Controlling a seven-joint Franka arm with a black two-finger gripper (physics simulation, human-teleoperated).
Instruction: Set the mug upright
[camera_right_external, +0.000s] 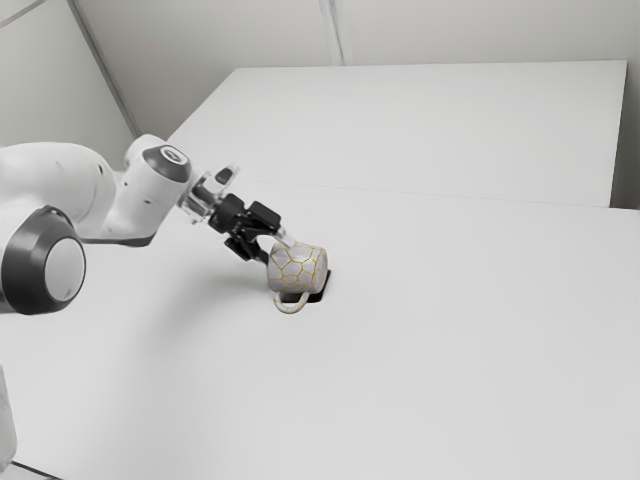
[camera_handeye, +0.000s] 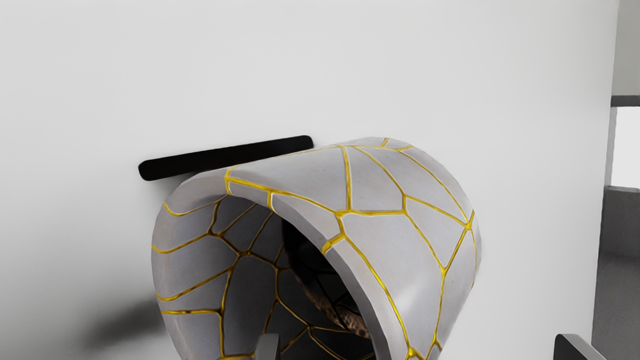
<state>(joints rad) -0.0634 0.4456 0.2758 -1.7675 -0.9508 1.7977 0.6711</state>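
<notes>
Where the mug (camera_handeye: 385, 220) is shown in the wrist view, the fingers (camera_handeye: 268, 347) are spread, unclenched; probably rigid, slick and breakable, it is best pinched gently by its rim (camera_handeye: 356, 290). In the exterior view, it is tipped sideways on the smooth table (camera_right_external: 420, 350), by a black slab (camera_right_external: 323, 288), within pale walls (camera_right_external: 480, 30).

Mug (camera_right_external: 297, 268) | pale grey, gold-veined | on its side | mouth toward hand (camera_right_external: 275, 248)

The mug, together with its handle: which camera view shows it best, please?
The exterior view: there the mug has both its patterned body and its looped handle in sight. The wrist view shows its open mouth and inside closer, but the picture's edge cuts it off.
</notes>
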